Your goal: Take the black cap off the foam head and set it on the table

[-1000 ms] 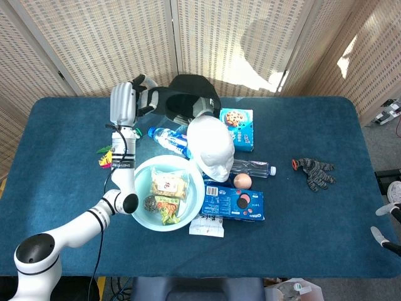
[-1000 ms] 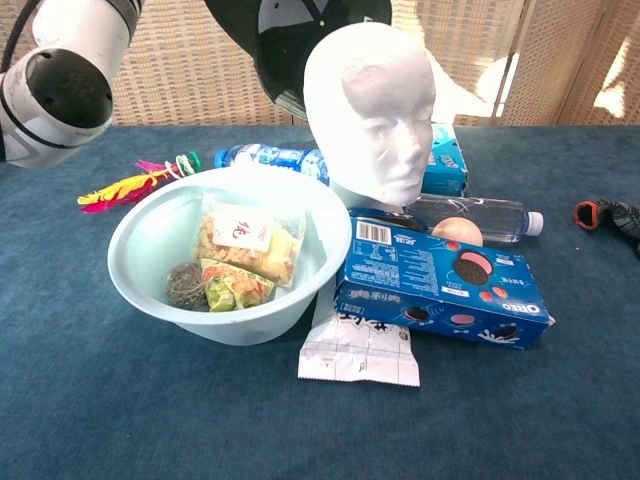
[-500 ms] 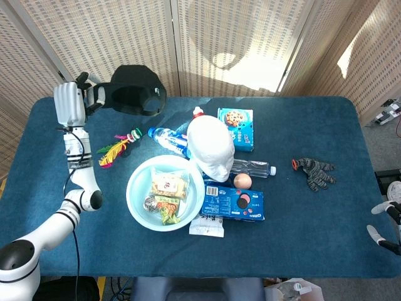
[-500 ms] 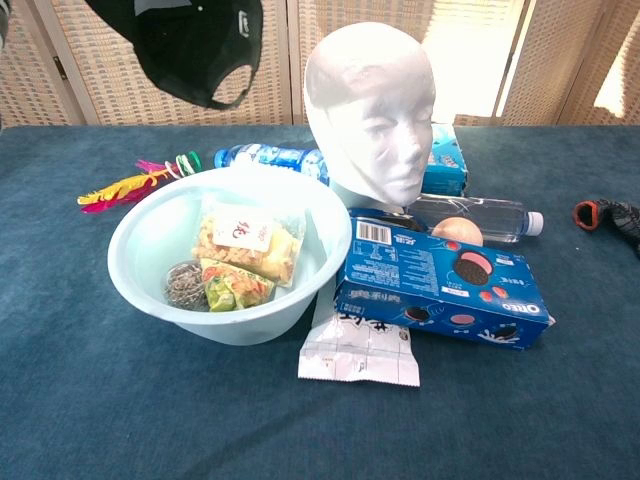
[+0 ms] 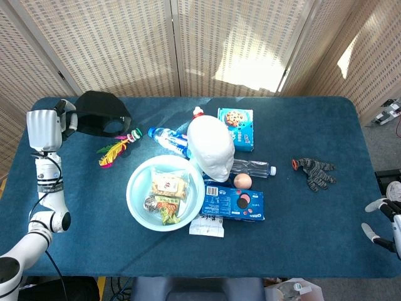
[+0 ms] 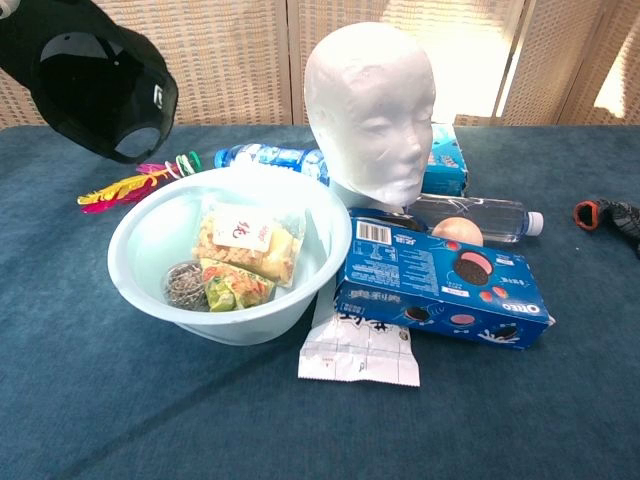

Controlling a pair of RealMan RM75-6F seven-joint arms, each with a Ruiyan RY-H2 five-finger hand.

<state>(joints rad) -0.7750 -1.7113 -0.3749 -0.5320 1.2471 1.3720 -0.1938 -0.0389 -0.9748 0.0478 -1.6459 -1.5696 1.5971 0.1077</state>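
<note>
My left hand (image 5: pixel 45 128) holds the black cap (image 5: pixel 100 114) in the air over the table's far left corner. In the chest view the cap (image 6: pixel 92 80) hangs at the upper left, its opening facing the camera; the hand itself is cut off there. The white foam head (image 5: pixel 210 148) stands bare at the table's middle, also seen large in the chest view, foam head (image 6: pixel 372 110). My right hand (image 5: pixel 387 219) shows only partly at the right edge of the head view, fingers apart and holding nothing.
A pale blue bowl (image 5: pixel 139 199) with snack packets sits in front of the head. Around it lie an Oreo box (image 5: pixel 233 202), a cookie box (image 5: pixel 237 128), two water bottles (image 5: pixel 169 139), a feather toy (image 5: pixel 114 150), an egg (image 5: pixel 243 180) and a dark glove (image 5: pixel 314 170).
My left arm has swung the cap leftward and downward, from just behind the foam head to the table's far left corner. The foam head stays bare and still.
</note>
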